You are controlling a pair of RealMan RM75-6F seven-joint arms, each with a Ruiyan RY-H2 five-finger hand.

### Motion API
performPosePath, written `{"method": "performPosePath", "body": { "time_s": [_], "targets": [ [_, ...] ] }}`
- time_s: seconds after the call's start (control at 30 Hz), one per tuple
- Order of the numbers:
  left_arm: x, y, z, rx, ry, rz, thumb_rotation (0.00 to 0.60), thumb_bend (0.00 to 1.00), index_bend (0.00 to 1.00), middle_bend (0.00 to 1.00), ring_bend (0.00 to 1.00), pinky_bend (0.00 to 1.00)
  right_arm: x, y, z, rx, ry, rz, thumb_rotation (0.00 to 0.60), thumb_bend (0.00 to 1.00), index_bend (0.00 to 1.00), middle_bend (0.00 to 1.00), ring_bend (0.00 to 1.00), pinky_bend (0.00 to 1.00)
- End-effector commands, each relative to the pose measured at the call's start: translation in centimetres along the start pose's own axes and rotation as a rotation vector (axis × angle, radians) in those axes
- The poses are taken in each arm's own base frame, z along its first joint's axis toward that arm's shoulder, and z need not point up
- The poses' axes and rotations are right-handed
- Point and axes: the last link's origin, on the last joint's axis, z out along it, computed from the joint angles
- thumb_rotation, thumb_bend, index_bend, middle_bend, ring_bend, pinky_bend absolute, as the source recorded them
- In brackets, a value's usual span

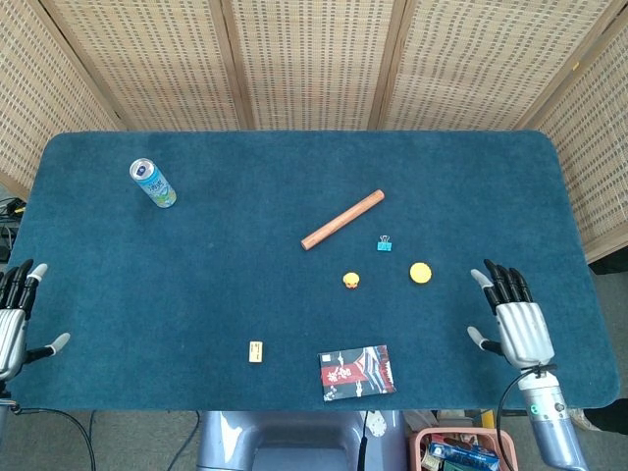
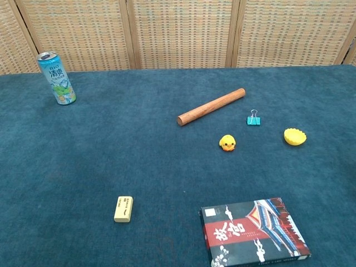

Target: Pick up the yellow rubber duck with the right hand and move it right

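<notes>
Sitting near the middle of the bench is the yellow rubber duck, small, round and smooth, with an orange face. It touches nothing. Just behind it lies a wooden stick, long, round and brown, set on a slant. A little blue clip with thin wire loops rests close to the stick's lower side, and a round yellow cap with a bumpy edge lies to the right of the duck. Nearer the front edge sits a flat box, dark with red and white pictures, and left of it a small pale eraser shaped like a tiny brick. Far off in the back left corner stands a shiny can, tall and round, with blue and green on its side. The right hand hangs over the bench by the front right edge, well apart from the duck, with its dark fingers spread wide and nothing in it. The left hand is at the far left edge, partly cut off, fingers apart too and holding nothing. The bench top is covered in soft, fuzzy, dark blue cloth with rounded corners. Behind it stand woven screens, tan and criss-crossed like a basket, set in wooden frames.
</notes>
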Motion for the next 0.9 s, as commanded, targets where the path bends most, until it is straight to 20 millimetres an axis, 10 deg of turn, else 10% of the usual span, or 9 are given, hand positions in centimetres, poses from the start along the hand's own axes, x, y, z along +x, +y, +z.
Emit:
{"method": "performPosePath", "body": {
  "time_s": [0.03,0.47,0.9],
  "targets": [
    [0.0,-0.1,0.1,0.004,-0.001,-0.002,0.600,0.12,0.00,0.00,0.00,0.00,-0.1,-1.1,1.0,0.031,0.007,0.009,0.600,0.19,0.08,0.00,0.00,0.00],
    [-0.3,0.3,0.1,-0.024,-0.013,-0.004,0.600,0.12,0.00,0.00,0.00,0.00,-1.6,-9.4,8.6,0.168,-0.078,-0.029,0.600,0.19,0.27,0.07,0.00,0.11],
    [-0.4,0.1,0.5,-0.024,-0.007,-0.014,0.600,0.12,0.00,0.00,0.00,0.00,-7.4,-16.9,12.8,0.192,-0.233,-0.066,0.600,0.20,0.34,0.11,0.00,0.14]
  ]
}}
